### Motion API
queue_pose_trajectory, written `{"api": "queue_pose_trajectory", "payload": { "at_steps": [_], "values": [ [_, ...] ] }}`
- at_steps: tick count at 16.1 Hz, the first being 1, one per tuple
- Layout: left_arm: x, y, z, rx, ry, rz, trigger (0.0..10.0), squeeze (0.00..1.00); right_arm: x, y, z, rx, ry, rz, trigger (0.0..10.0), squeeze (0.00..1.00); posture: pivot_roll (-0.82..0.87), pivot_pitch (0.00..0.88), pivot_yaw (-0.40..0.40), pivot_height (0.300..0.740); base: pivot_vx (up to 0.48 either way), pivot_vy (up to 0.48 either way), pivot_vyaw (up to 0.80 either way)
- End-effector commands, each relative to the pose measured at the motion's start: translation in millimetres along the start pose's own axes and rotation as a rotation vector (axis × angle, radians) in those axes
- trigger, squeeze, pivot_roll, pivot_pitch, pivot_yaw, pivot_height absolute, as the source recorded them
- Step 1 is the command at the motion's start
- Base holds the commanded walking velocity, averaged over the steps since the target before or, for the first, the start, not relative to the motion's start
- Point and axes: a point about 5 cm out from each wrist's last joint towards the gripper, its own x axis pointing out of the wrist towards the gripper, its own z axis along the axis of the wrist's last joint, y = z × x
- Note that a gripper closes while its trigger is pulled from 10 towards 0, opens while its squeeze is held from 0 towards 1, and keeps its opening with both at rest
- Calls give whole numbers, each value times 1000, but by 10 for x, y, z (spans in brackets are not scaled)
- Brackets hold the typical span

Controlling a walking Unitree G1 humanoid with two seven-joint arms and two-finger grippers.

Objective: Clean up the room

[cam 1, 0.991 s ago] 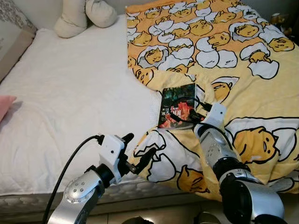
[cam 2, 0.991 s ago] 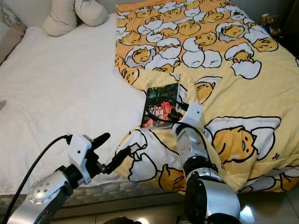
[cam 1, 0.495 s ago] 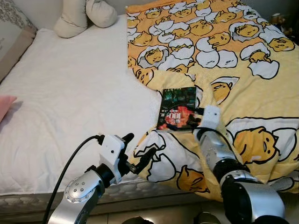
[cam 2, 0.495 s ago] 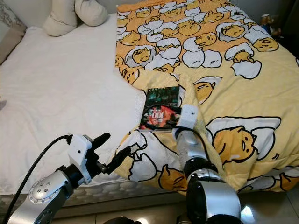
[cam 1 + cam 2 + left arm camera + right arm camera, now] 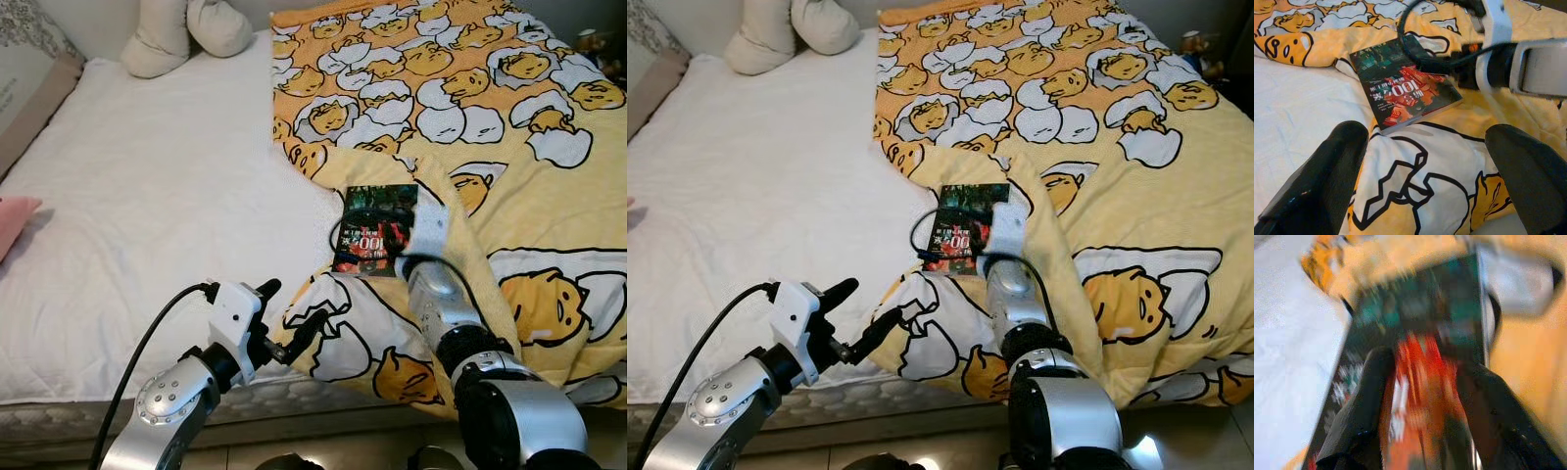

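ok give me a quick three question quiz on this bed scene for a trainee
1. True or false: the book lies on the floor.
2. Which gripper is over the book? A) left gripper B) right gripper
3. Fill in: the left gripper's fingers are ____.

Key
1. False. It lies on the bed, at the edge of the yellow blanket beside the white sheet.
2. B. The left one hovers near the bed's front edge.
3. Open, holding nothing.
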Motion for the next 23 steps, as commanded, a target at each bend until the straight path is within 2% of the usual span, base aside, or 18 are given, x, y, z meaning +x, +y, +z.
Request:
{"api": "queue_pose_trajectory", "payload": {
  "at_steps": [1, 2, 4, 9, 11, 13, 15, 19, 23],
  "values": [
    [-22, 41, -19, 6, 10, 18, 10000, 0, -8, 36, -82, 55, 46, -3, 2667, 0, 28, 82, 204, 740, 0, 0, 0],
    [-32, 37, -22, 5, 11, 19, 10000, 0, -22, 13, -144, 101, 70, -18, 0, 0, 30, 83, 203, 740, 0, 0, 0],
    [-39, 36, -24, 5, 12, 21, 10000, 0, -30, 6, -148, 66, 54, -25, 0, 0, 30, 83, 203, 740, 0, 0, 0],
    [-34, 33, -17, 5, 9, 19, 10000, 0, -49, -18, -243, 55, 94, -34, 0, 0, 36, 83, 204, 740, 0, 0, 0],
    [-40, 32, -21, 5, 11, 20, 10000, 0, -47, -60, -182, -38, 42, -72, 0, 0, 36, 82, 205, 740, 0, 0, 0],
    [-36, 33, -22, 5, 12, 18, 10000, 0, -50, -76, -60, -209, -70, -114, 0, 0, 33, 80, 205, 740, 0, 0, 0],
    [-31, 33, -23, 6, 11, 16, 10000, 0, -59, -66, -30, -263, -111, -132, 0, 0, 32, 77, 205, 740, 0, 0, 0],
    [-27, 37, -20, 9, 8, 12, 10000, 0, -89, -50, -142, -242, -93, -159, 0, 0, 30, 61, 204, 740, 0, 0, 0],
    [-45, 35, -24, 8, 11, 12, 10000, 0, -92, -39, -150, -233, -95, -162, 0, 0, 36, 67, 206, 740, 0, 0, 0]
  ]
}}
